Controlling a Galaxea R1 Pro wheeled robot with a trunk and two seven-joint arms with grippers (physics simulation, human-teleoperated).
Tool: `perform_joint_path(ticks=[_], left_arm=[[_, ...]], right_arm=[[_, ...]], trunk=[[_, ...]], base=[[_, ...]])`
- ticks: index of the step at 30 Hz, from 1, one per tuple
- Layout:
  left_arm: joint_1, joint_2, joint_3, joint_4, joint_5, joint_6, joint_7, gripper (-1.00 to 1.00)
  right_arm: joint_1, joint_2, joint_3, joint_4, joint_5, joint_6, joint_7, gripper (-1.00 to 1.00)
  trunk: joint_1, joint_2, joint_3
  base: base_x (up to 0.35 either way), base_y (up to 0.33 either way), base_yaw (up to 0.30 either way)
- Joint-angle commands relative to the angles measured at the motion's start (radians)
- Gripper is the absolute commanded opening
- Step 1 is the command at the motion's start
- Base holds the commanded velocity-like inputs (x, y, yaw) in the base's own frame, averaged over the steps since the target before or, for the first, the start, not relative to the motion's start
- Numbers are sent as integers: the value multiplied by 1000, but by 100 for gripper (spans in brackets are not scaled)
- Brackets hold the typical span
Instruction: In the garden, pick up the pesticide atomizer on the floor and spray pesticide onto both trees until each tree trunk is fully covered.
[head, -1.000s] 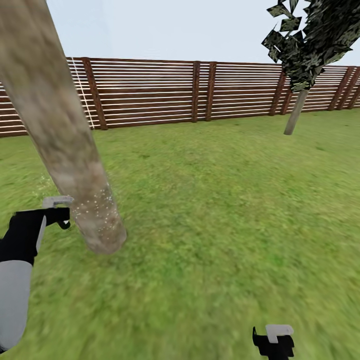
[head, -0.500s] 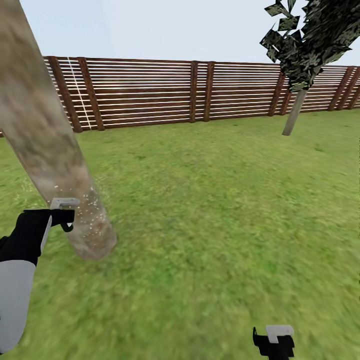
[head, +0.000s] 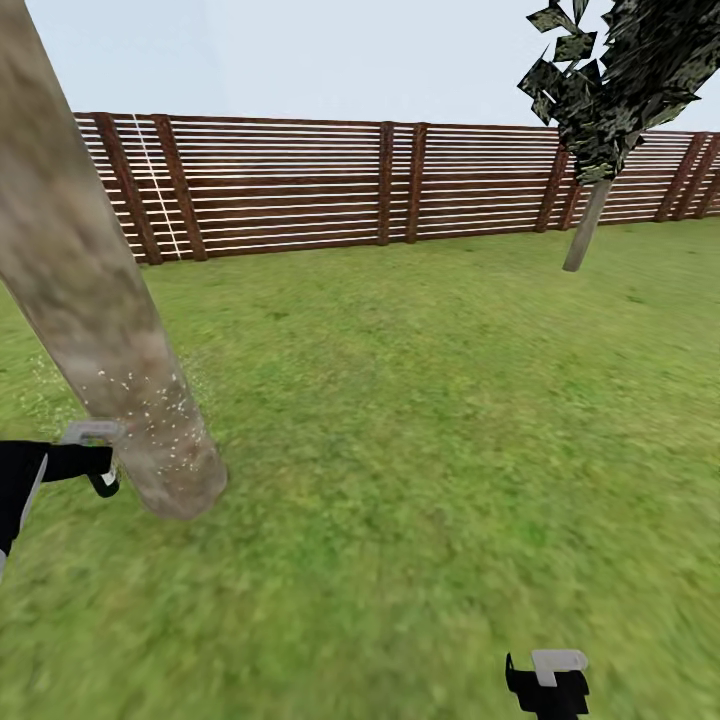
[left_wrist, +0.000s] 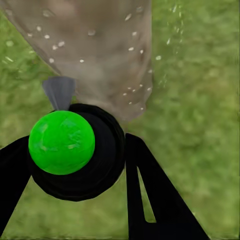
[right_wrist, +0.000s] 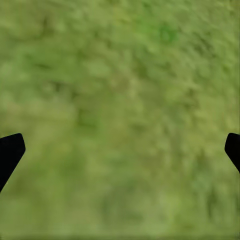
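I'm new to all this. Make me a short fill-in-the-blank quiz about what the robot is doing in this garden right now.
1. The left gripper is closed around the pesticide ____.
2. White droplets speckle the lower part of the near tree ____.
3. Behind the lawn runs a brown slatted wooden ____.
4. The right gripper is open, with only ____ beneath it.

Missing words: atomizer; trunk; fence; grass.

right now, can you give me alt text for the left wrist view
The left gripper holds a dark bottle with a bright green round top, its grey nozzle aimed at the base of a thick pale tree trunk. White droplets speckle the trunk, and blurry green grass lies around it.
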Motion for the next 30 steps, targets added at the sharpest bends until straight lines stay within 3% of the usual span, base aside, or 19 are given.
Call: perform_joint_path(ticks=[1,7,12,19,30], left_arm=[[10,0,0,-1,1,0,1,-100],[16,0,4,-9,2,0,7,-100],[16,-1,5,-11,2,0,9,-100],[16,-4,7,-9,3,0,8,-100],[16,-7,8,-12,3,-2,10,-100]], right_arm=[[0,0,0,0,0,0,0,100],[0,1,1,0,0,0,1,100],[0,1,2,0,0,0,1,100],[0,1,2,0,0,0,1,100],[0,1,2,0,0,0,1,100]], trunk=[[0,0,0],[0,0,0],[0,0,0],[0,0,0],[0,0,0]], base=[[0,0,0],[51,5,10],[285,107,244],[14,4,236],[57,-228,7]])
